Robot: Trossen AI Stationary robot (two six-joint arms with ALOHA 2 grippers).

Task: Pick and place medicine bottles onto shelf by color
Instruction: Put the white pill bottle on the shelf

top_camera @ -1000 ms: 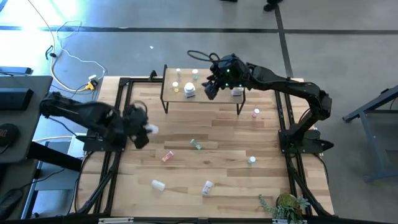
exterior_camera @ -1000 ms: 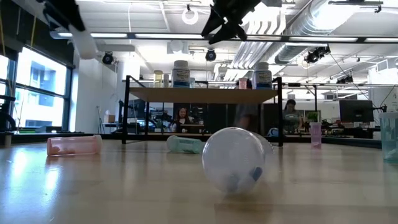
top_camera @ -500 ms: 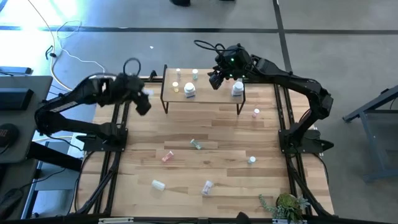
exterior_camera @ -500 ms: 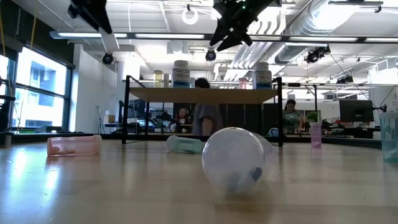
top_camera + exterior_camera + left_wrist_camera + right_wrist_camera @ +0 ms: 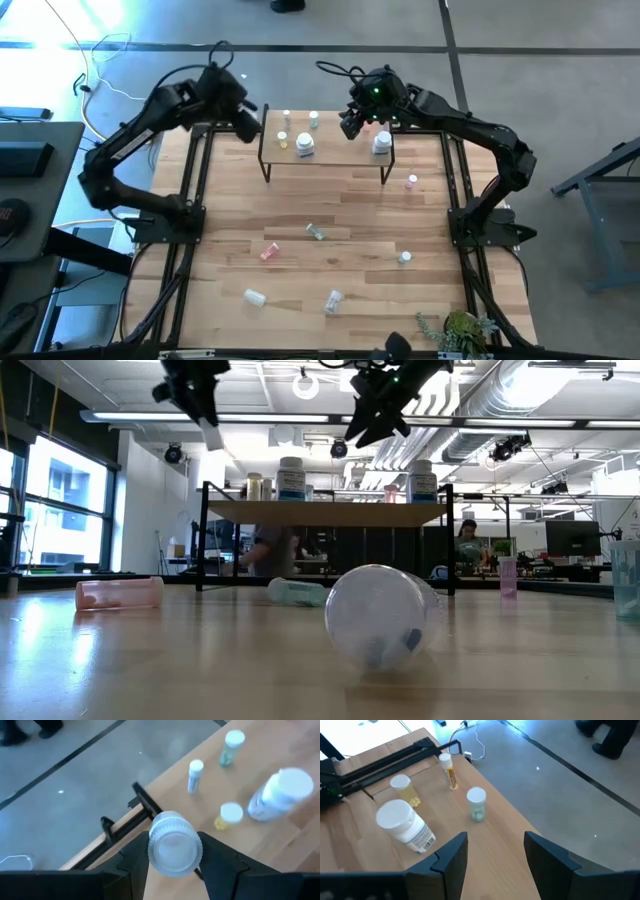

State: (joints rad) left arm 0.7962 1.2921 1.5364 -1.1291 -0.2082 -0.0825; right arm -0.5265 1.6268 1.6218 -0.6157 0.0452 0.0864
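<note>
One clear bottle (image 5: 174,847) sits clamped between left pincer (image 5: 172,857) fingers.

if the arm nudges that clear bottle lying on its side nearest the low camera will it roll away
Probably. The clear bottle lies on its round side on the bare wooden table, so a sideways nudge should roll it. It looks nearly empty, so likely light and quick to skid.
</note>
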